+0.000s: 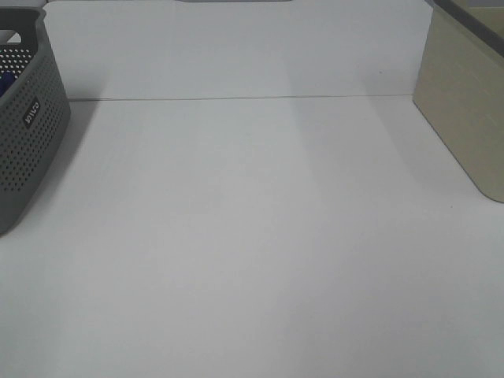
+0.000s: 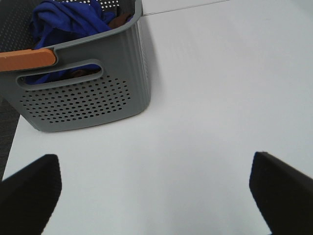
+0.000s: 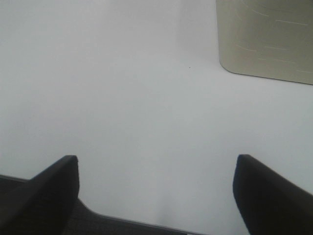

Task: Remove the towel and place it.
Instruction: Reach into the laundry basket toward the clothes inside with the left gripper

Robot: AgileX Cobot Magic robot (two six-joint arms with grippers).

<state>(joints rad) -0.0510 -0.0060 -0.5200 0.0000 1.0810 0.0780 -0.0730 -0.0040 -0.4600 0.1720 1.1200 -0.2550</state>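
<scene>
The towel (image 2: 68,19) is a royal-blue plush cloth, crumpled into loose folds and heaped inside the grey perforated basket (image 2: 83,98). Its top lies about level with the rim, and more blue shows through the handle slot in the basket's wall. In the high view only a sliver of blue shows inside the basket, at the far left edge of the frame, in its upper part.

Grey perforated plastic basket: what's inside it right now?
A crumpled royal-blue plush towel lies bunched in the grey perforated plastic basket, with a bit of something brown beside it. What lies beneath the towel is covered.
</scene>
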